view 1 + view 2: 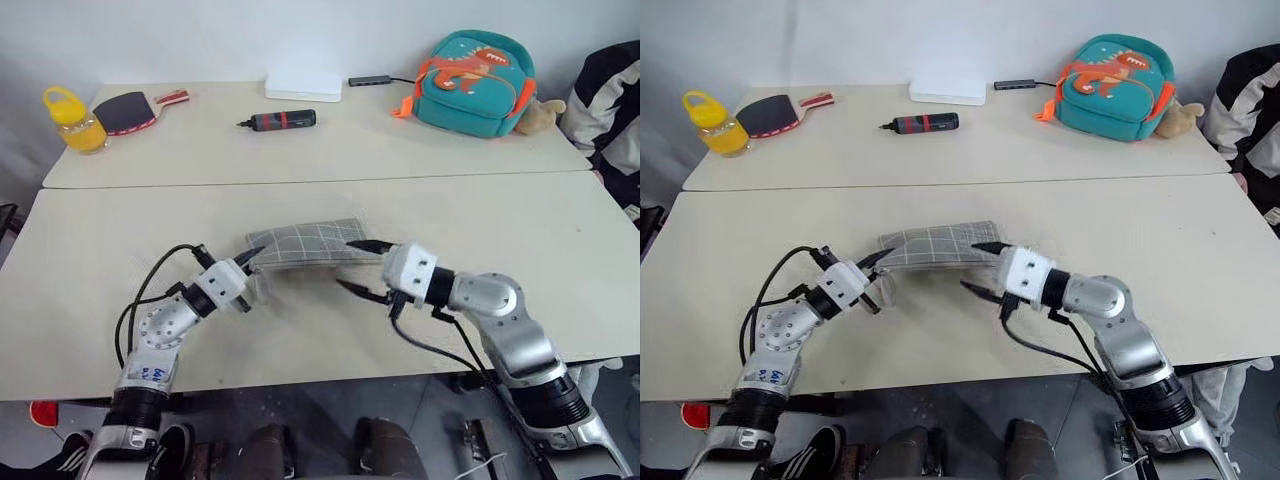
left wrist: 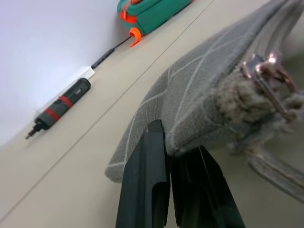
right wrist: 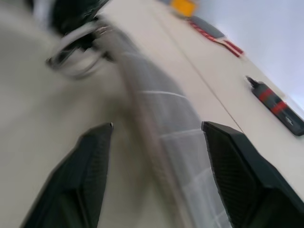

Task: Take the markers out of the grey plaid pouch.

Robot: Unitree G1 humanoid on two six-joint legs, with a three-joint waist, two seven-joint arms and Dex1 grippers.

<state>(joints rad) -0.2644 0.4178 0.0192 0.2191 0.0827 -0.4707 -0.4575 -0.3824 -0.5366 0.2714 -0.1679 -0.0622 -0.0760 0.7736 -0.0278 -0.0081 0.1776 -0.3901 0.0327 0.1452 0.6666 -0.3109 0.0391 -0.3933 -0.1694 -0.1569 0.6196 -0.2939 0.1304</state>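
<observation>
The flat grey plaid fabric pouch (image 1: 305, 243) with thin white grid lines is held up above the near pale beige surface (image 1: 90, 290), between the two arms. Its one short end is held by the left claw (image 1: 253, 257), whose black fingers (image 2: 147, 185) are pressed together, pinching the fabric at that corner just beside the metal zipper ring (image 2: 266, 78) and the grey wrist loop. The pouch looks zipped or nearly so; no markers are visible outside it, and whether any lie inside cannot be told.

The right claw (image 1: 360, 268) sits at the pouch's opposite end with its two black fingers (image 3: 92, 175) spread apart. In the head views one fingertip lies over the pouch's far corner and the other hangs over bare surface nearer the robot; whether the upper one touches the fabric cannot be told. The right wrist view shows the pouch running between the spread fingers.

On the far surface stand a yellow plastic bottle (image 1: 72, 120) and a red and black table-tennis paddle (image 1: 130, 110) side by side, a thick black cylinder with a red band (image 1: 283, 121), a flat white box (image 1: 303, 86), and a teal dinosaur backpack (image 1: 472, 82). A person's striped sleeve (image 1: 610, 100) shows at the right edge.
</observation>
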